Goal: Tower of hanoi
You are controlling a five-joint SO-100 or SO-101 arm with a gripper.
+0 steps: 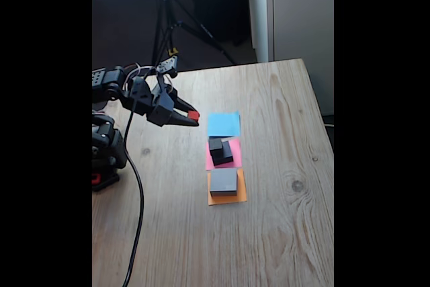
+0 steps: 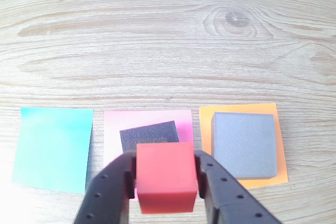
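Right, fingers: both black fingers (image 2: 113,190) are clamped on the red cube (image 2: 166,178), one on each side face, as the wrist view shows; the cube sits square between them.
Cube height: in the fixed view the red cube (image 1: 193,115) hangs in the air at the fingertips, off the tabletop (image 1: 282,233) and left of the paper squares.
Grip risk: the hold looks to be on smooth flat faces only, so a jolt or a small slackening could let the cube drop or twist.
Pink square: the pink paper (image 2: 113,124) carries the medium black block (image 2: 149,135), and in the fixed view the small dark grey block (image 1: 216,144) sits on it, a little askew.
Stack risk: a low pass over that pair could knock the upper block off.
Orange square: the wide grey block (image 2: 244,144) rests on the orange paper (image 2: 281,169), just beside the pink one.
Blue square: the blue paper (image 1: 224,124) lies bare, nearest the cube in the fixed view.
Placement risk: an early or tilted release could make the cube roll or land off its square.
Paper risk: the loose sheets may slide if dragged.
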